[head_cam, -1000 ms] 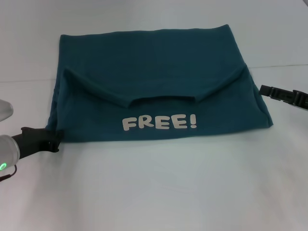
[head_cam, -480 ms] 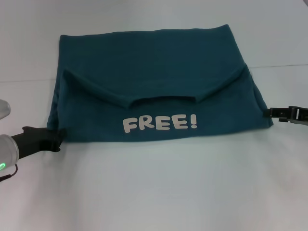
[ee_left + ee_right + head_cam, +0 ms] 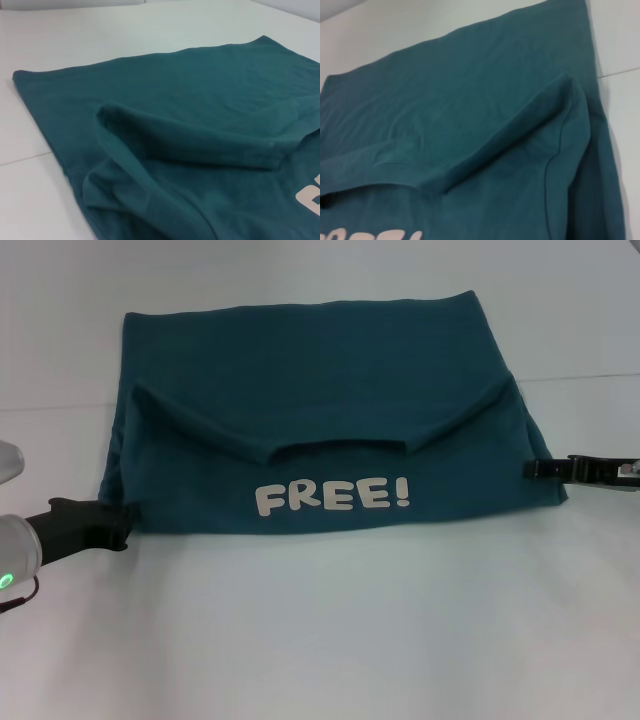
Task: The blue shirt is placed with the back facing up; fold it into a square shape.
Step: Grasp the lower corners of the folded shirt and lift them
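In the head view, one shirt is seen lying flat on the white table, partly folded into a wide block. Its long axis runs from the robot's left to its right. The folded-over part lies on the near half, with the white word "FREE!" upright as read from the robot's side, so the near edge is the fold that carries the print. The two sleeves are turned in and slope down toward a short level edge just above the lettering.

Two grippers are counted — one at each near corner. The left gripper is set at the shirt's near left corner, its black tips touching the cloth; whether it is spread or clamped cannot be told. The right gripper is laid level at the right edge, its tip overlapping the cloth just above the near right corner; how its fingers stand cannot be told either.

In the left wrist view, only the shirt and the table are shown. A rolled sleeve fold crosses the middle, and a piece of white lettering is caught at the edge of the picture.

In the right wrist view, the shirt fills most of the picture — the other sleeve fold is seen as a raised ridge, with the tops of the white letters at the margin and a strip of table beside the cloth.
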### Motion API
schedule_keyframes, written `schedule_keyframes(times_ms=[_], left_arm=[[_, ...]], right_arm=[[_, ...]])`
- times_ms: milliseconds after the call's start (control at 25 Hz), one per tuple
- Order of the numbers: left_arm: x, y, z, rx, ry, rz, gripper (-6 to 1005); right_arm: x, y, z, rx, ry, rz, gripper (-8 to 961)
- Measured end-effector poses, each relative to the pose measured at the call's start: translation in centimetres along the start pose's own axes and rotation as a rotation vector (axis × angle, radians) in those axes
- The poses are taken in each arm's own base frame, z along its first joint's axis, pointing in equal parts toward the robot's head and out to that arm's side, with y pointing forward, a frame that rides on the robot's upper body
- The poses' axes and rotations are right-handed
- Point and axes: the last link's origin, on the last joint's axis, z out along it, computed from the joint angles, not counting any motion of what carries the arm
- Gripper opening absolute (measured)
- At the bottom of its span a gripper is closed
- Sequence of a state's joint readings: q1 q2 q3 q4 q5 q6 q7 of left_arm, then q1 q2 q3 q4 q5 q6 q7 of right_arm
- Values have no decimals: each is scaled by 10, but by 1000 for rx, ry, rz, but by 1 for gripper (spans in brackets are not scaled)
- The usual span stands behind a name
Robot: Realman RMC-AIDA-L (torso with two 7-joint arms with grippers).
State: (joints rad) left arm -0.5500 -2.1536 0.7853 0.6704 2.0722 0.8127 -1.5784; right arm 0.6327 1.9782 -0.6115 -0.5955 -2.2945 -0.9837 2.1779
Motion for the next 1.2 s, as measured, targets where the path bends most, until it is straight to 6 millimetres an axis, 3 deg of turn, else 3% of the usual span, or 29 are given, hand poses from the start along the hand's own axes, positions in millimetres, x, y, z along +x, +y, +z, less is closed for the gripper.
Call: schedule_keyframes(times_ms=[480, 680, 800, 1000, 1200], left_arm=[[3, -1, 1, 4, 3, 5, 33], [5, -2, 1, 6, 5, 9, 34], [5, -2, 1, 7, 5, 9, 34], [5, -3, 0, 9, 7, 8, 34], [4, -4, -6, 13, 19, -17, 33]], right_arm=[[7, 9, 16, 32, 2, -31, 673], [10, 15, 19, 17, 24, -65, 462], [11, 14, 18, 19, 20, -65, 218], [13, 10, 14, 25, 7, -64, 54], [17, 6, 9, 35, -5, -71, 54]])
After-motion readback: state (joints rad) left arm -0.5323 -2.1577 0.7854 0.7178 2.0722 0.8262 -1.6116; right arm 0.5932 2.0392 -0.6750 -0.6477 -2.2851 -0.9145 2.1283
